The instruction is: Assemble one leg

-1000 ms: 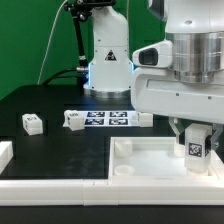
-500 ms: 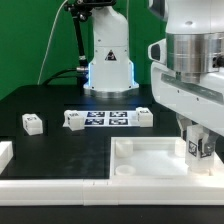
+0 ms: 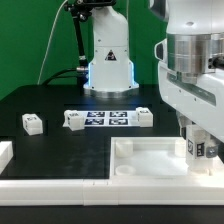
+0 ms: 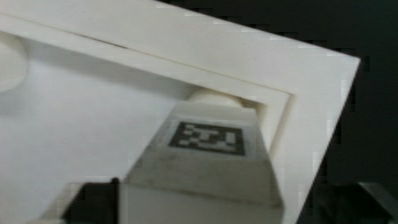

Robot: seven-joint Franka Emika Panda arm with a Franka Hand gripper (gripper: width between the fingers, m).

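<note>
My gripper point(image 3: 199, 140) is opening around a leg point(image 3: 198, 150), a small white block whose black-and-white tag faces the camera. The leg stands upright at the corner of the large white panel point(image 3: 150, 160) on the exterior view's right. In the wrist view the leg point(image 4: 210, 150) reaches from between my dark fingers point(image 4: 98, 200) toward a round socket point(image 4: 222, 100) in the panel's rimmed corner point(image 4: 267, 70). I cannot tell whether the leg's tip touches the socket. Three more legs lie on the black table: one point(image 3: 32, 123), a second point(image 3: 73, 119) and a third point(image 3: 143, 116).
The marker board point(image 3: 108, 119) lies between the second and third loose legs. The arm's white base point(image 3: 110, 60) stands behind it. A white wall point(image 3: 50, 185) runs along the table's front edge, with a white block point(image 3: 5, 153) at the exterior view's left.
The gripper with the leg has stayed at the panel's corner. In the last half second it barely moved.
</note>
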